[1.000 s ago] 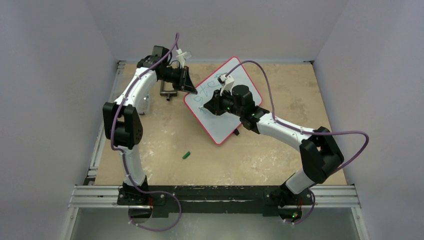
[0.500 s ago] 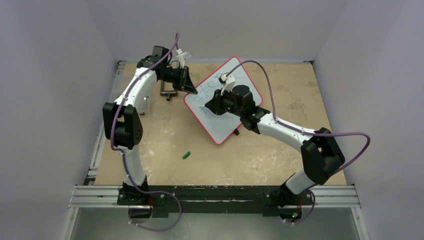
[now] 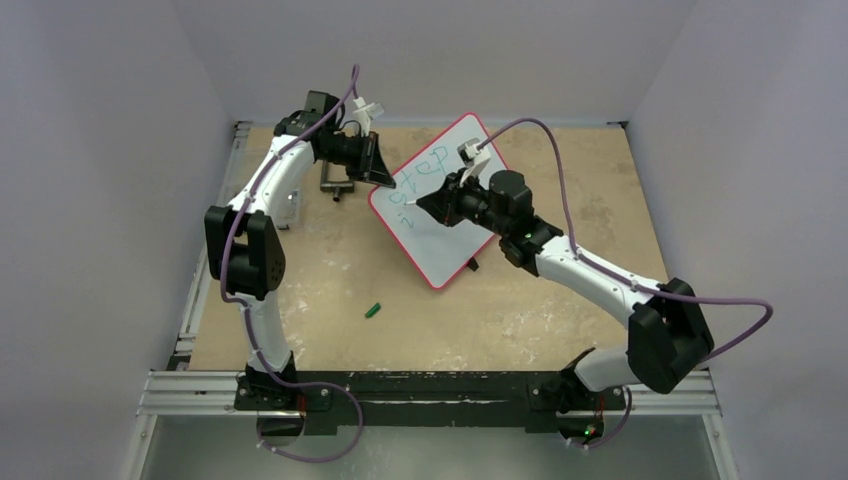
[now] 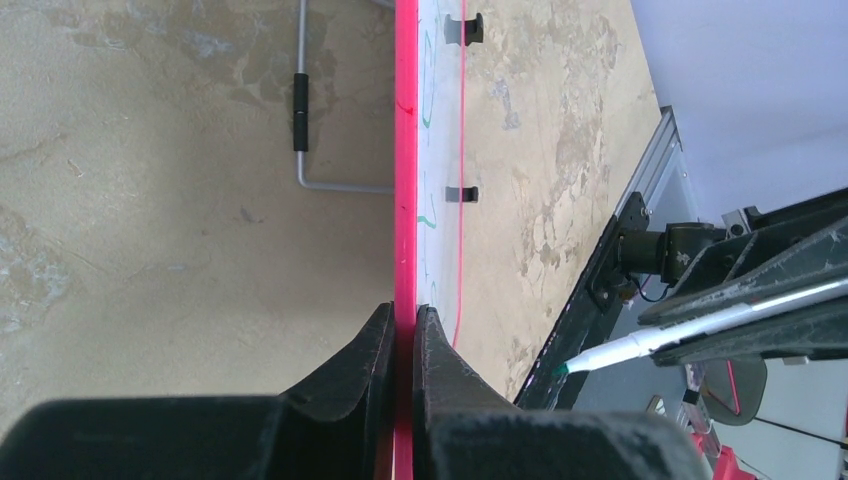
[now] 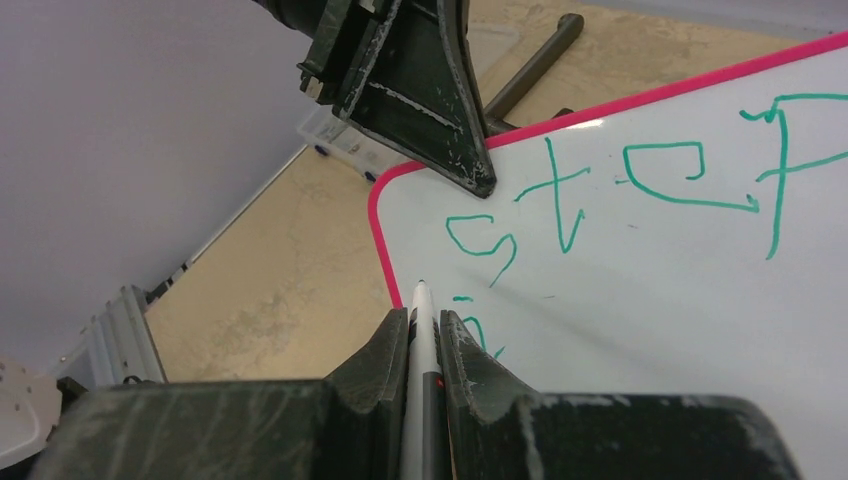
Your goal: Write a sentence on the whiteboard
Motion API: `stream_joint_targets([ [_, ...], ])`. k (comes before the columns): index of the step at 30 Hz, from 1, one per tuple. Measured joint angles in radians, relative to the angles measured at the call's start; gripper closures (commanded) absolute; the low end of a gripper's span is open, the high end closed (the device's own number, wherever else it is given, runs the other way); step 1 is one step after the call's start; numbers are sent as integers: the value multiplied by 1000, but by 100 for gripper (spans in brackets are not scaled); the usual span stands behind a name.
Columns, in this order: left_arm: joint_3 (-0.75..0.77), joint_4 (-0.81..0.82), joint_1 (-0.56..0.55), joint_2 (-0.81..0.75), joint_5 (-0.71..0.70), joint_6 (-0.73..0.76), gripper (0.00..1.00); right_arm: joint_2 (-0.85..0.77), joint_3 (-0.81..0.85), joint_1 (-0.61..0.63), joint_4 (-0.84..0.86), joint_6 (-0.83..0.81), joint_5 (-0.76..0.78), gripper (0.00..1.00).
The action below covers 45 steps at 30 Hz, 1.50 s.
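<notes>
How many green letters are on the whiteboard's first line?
4, left to right in the right wrist view on the whiteboard: s, t, e, p. A further mark below is partly hidden by the marker.

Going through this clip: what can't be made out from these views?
- Second line of the sentence: in the right wrist view, the right claw and pen cover all but a few green strokes.
- Last letter of the first line: cut by that view's right edge.
- Writing, left wrist view: the whiteboard is edge-on in the left claw.
- Pen tip contact: too small in the top view.
</notes>
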Motion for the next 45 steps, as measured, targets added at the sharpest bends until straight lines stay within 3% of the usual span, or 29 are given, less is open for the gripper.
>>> stream_joint_targets([
  [8, -4, 0, 0, -3, -1, 0, 100, 2, -61, -113, 43, 80, -79, 100],
  [45, -4, -1, -1, -3, -3, 15, 100, 137, -4, -79, 56, 37, -93, 100],
])
